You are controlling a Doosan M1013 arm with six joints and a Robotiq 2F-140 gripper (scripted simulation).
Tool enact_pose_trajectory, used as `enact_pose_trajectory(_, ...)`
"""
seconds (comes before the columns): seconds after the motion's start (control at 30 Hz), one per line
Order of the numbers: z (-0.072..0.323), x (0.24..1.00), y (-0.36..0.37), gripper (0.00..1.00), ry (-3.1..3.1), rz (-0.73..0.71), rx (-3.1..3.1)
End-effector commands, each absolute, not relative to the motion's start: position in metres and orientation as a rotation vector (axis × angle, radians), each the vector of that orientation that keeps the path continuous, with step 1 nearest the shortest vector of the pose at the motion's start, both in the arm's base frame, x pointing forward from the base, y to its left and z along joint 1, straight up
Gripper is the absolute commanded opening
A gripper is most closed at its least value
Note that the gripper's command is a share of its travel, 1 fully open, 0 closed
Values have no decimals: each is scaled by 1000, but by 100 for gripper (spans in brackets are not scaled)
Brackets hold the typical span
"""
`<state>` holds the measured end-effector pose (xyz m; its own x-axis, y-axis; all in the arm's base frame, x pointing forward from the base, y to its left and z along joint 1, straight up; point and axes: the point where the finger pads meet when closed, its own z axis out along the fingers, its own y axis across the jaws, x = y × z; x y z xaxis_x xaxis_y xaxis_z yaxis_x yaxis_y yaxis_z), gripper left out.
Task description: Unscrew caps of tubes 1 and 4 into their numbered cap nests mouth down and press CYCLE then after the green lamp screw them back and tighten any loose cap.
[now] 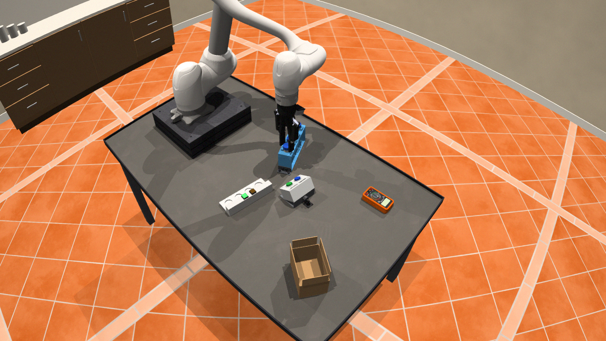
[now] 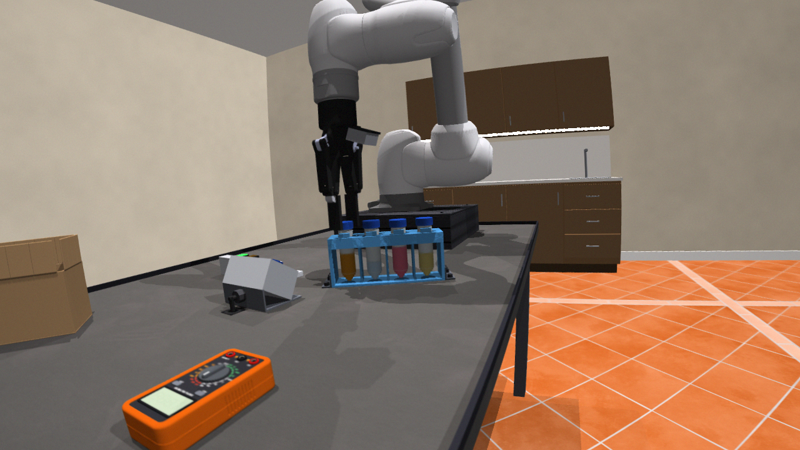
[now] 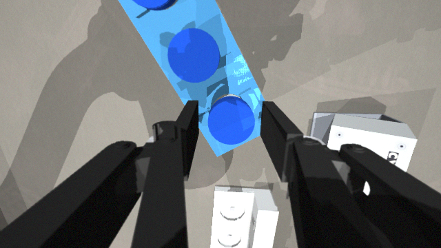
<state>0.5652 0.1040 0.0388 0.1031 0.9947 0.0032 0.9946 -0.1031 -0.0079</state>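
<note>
The blue tube rack holds several tubes, each with a blue cap on it. My gripper hangs straight down over the end tube with amber liquid, the one nearest the key housing. Its fingers straddle that tube's cap with a gap on each side, so it is open and holds nothing. It also shows in the top and exterior views. The white cap tray has empty nests, and its green lamp looks lit. The key housing carries the blue key and the green key.
An orange multimeter lies at the right of the table. An open cardboard box stands near the front edge. The arm's black pedestal fills the back left corner. The cap tray and key housing lie just beyond the rack's end.
</note>
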Motion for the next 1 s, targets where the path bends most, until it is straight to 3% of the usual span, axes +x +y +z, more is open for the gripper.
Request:
enact_pose_trajectory(0.0,40,566,104,41,-2099,2,-2328)
enact_pose_trajectory(0.37,40,566,104,41,-2145,2,-2286)
enact_pose_trajectory(0.97,40,566,104,41,-2755,-2,-1495)
